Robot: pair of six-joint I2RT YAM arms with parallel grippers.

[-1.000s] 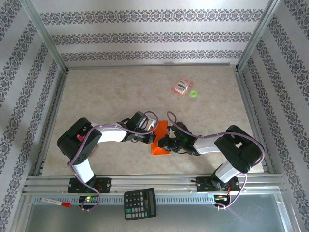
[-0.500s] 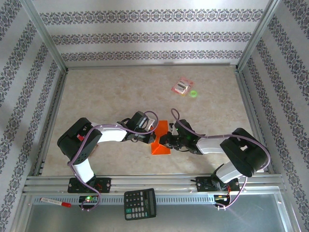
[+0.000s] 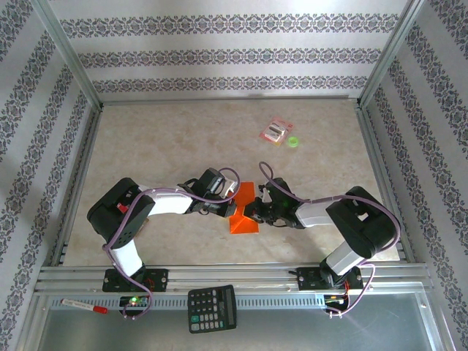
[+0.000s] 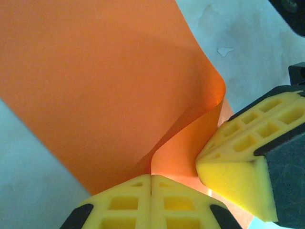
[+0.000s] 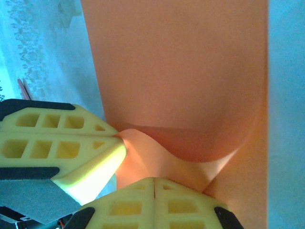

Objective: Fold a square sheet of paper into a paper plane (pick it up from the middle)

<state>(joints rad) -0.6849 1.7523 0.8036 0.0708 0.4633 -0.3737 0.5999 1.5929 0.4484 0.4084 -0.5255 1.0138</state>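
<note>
Pinched shut on a raised ridge of the square sheet of paper (image 4: 105, 86) with the left end effector (image 4: 151, 183); likewise with the right end effector (image 5: 153, 186), tips close together. Buckled upward mid-tabletop (image 3: 183, 139), toward the near side. Probably light, floppy and easily creased or torn; best gripped gently at the middle ridge.

Paper sheet (image 4: 95, 86) cut off at edges
</note>
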